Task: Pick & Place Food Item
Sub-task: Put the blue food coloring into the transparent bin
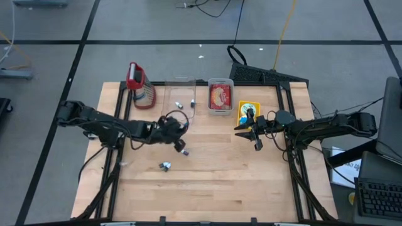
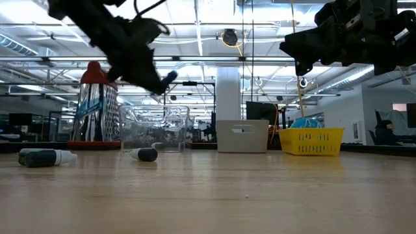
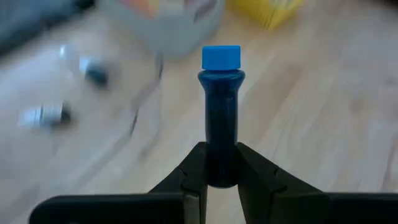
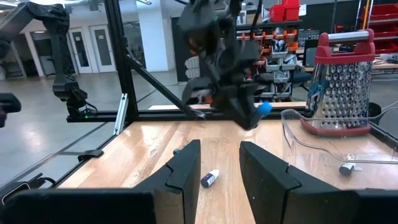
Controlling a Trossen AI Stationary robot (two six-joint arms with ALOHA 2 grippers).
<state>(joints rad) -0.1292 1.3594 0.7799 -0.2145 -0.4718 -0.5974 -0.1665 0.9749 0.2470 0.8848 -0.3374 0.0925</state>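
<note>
Left tool (image 3: 221,177) clamped on a dark blue-capped vial (image 3: 221,112), lifted above counter (image 1: 213,182) mid-left, near clear bin (image 1: 181,94). Right tool (image 4: 219,165) empty, fingers apart, hovering by yellow basket (image 1: 249,112). Keep grip firm, vial level; release low inside bin.

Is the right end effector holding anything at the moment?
No, the right end effector is open and empty in its wrist view, with a small vial on the table visible between its fingers.
</note>
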